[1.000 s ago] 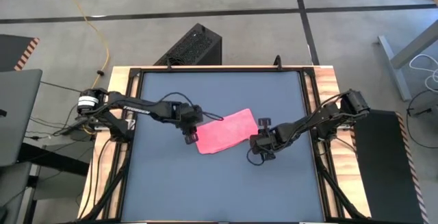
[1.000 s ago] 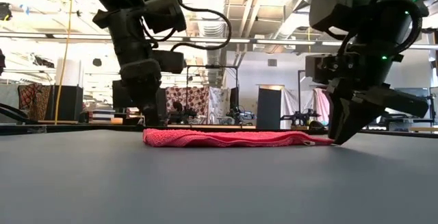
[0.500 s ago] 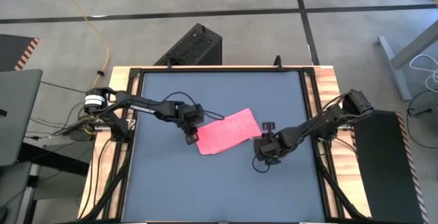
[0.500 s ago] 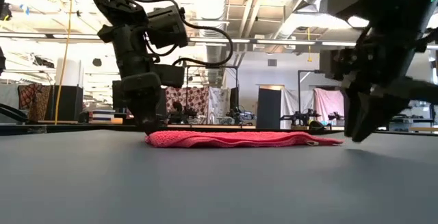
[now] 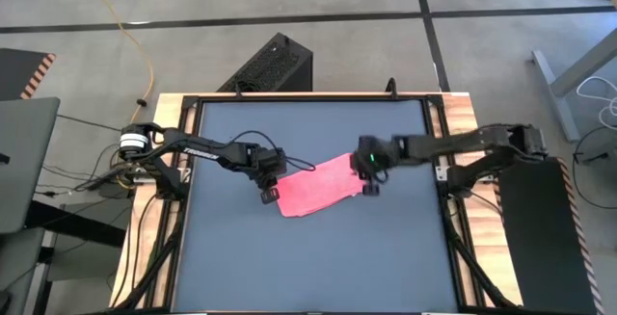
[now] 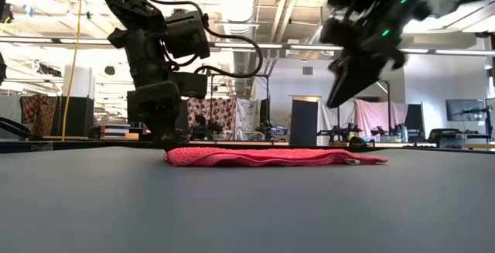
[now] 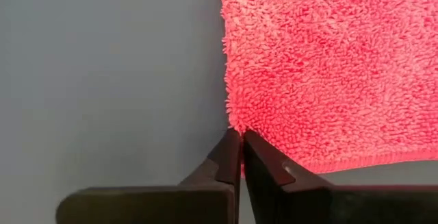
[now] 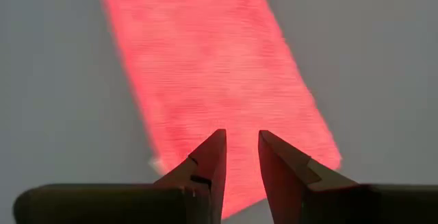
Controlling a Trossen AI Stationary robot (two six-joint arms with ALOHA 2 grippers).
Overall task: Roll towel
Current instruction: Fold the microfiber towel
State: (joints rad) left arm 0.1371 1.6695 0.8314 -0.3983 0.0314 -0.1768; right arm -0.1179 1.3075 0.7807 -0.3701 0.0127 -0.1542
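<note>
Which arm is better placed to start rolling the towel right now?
Likely the left. The left gripper is down at the table, shut on the edge of the towel, while the right gripper hangs open above its other end.

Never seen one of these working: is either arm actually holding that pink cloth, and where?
Yes: the left gripper is shut on the towel at its left edge, near a corner. The right gripper hangs above it, holding nothing.
</note>
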